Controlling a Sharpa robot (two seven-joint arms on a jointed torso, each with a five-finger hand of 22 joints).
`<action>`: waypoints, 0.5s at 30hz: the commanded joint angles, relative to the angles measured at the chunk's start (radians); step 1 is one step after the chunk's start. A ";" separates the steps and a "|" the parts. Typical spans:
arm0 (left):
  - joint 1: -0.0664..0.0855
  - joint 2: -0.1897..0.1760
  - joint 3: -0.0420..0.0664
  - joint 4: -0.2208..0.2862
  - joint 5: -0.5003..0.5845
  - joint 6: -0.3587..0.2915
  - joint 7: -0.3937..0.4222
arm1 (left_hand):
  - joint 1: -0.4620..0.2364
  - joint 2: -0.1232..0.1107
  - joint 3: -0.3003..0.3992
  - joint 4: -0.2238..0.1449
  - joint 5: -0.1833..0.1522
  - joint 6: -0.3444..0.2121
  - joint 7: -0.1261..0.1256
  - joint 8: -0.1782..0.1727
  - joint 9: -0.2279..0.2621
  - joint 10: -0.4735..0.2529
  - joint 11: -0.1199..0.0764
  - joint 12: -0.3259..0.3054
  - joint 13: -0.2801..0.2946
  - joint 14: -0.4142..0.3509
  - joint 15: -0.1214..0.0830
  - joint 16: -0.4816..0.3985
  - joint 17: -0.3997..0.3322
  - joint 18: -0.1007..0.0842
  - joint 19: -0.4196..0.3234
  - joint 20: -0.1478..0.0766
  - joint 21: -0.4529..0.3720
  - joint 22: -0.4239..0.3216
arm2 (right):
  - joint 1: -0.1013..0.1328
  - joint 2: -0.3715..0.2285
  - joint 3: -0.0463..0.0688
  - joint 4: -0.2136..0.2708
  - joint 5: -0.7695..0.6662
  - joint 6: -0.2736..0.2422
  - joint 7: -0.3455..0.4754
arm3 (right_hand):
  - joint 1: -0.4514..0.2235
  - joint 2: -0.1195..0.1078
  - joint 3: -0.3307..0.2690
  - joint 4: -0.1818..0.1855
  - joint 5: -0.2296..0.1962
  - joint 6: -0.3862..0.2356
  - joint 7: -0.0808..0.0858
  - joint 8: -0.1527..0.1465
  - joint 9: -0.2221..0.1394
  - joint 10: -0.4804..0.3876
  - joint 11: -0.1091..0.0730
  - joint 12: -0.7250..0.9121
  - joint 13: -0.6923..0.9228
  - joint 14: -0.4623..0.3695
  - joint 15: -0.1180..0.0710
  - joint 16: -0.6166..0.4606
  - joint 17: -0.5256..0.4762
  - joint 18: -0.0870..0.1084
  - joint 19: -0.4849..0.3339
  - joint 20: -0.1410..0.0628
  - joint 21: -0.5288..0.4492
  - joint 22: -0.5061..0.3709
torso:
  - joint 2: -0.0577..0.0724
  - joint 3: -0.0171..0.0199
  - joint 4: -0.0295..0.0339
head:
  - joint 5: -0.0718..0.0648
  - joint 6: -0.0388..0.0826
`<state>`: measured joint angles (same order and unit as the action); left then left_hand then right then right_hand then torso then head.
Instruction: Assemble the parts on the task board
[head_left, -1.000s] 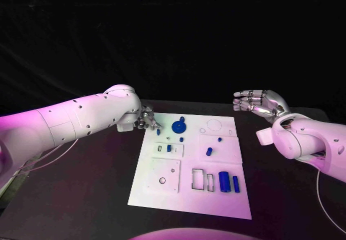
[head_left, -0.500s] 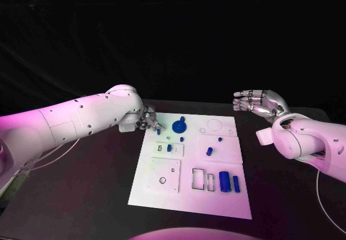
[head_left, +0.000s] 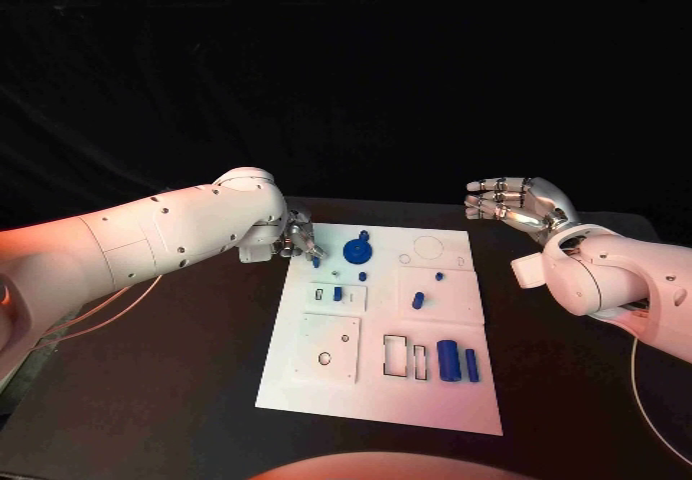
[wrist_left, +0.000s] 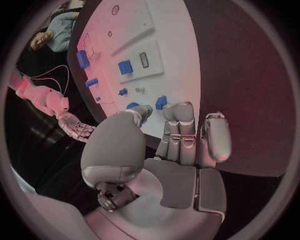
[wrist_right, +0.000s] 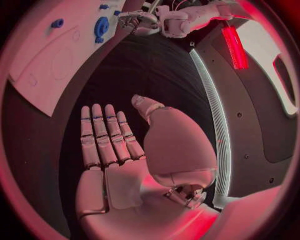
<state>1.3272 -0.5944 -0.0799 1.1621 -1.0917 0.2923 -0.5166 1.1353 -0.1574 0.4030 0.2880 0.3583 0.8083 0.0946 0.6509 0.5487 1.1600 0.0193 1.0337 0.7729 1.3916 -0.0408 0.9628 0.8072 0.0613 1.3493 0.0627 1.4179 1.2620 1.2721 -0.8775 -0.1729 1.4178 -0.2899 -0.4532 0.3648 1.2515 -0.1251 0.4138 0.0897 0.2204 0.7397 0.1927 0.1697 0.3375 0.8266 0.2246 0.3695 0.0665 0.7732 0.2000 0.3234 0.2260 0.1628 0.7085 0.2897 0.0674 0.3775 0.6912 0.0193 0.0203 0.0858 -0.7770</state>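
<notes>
The robot's left hand hovers at the far left corner of the white task board on the black table, fingers curled close together beside a small blue part; whether it grips anything cannot be told. The right hand hangs off the board's far right corner, fingers extended and empty. Blue parts lie scattered across the board.
</notes>
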 joint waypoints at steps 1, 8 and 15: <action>0.000 0.003 0.000 -0.001 0.010 0.018 0.008 | 0.010 0.001 0.005 0.000 0.004 0.010 0.000 0.004 -0.001 0.007 -0.002 0.005 0.001 0.004 -0.005 0.004 0.001 0.009 0.007 0.001 0.006 0.001 | -0.001 0.001 0.000 0.001 -0.002 0.014 0.009 | -0.006 0.005 -0.005 0.001 0.007 0.008 0.094 -0.003 -0.001 0.000 0.003 0.004 -0.001 -0.003 -0.003 -0.001 -0.002 -0.008 -0.008 -0.002 -0.003 -0.001 | -0.001 0.0001 0.0010 | -0.001 -0.001; -0.001 0.003 0.000 -0.003 0.011 0.024 0.007 | 0.022 0.003 0.006 0.000 0.003 0.014 -0.002 0.007 -0.001 0.009 -0.003 0.007 0.001 0.005 -0.006 0.004 0.001 0.009 0.008 0.001 0.006 0.002 | -0.001 0.001 0.000 0.000 -0.002 0.015 0.009 | -0.006 0.005 -0.005 0.001 0.007 0.008 0.094 -0.003 -0.001 0.000 0.003 0.004 -0.001 -0.003 -0.003 -0.001 -0.002 -0.008 -0.008 -0.002 -0.003 -0.001 | -0.001 -0.0001 0.0022 | 0.000 -0.003; -0.001 0.003 0.000 -0.006 0.016 0.020 0.007 | 0.118 0.032 0.046 -0.018 0.004 0.020 -0.012 0.021 0.002 0.017 -0.013 0.013 0.005 0.005 -0.014 0.004 0.000 0.008 0.010 -0.004 0.008 0.007 | -0.001 0.002 0.000 0.000 -0.002 0.015 0.010 | -0.007 0.006 -0.006 0.002 0.008 0.008 0.094 -0.002 -0.001 0.000 0.003 0.005 -0.001 -0.003 -0.003 0.000 -0.002 -0.007 -0.008 -0.002 -0.003 -0.002 | -0.001 -0.0004 0.0010 | 0.001 -0.004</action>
<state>1.3266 -0.5938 -0.0805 1.1563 -1.0870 0.2986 -0.5166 1.2333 -0.1314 0.4390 0.2748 0.3583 0.8227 0.0872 0.6657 0.5486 1.1715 0.0080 1.0421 0.7760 1.3974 -0.0466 0.9627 0.8071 0.0613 1.3527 0.0591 1.4197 1.2668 1.2717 -0.8767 -0.1729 1.4176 -0.2896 -0.4531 0.3649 1.2515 -0.1251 0.4138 0.0897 0.2265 0.7397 0.1927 0.1697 0.3376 0.8265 0.2246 0.3694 0.0665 0.7732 0.2000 0.3234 0.2251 0.1627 0.7048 0.2860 0.0674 0.3776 0.6900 0.0190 0.0219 0.0863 -0.7806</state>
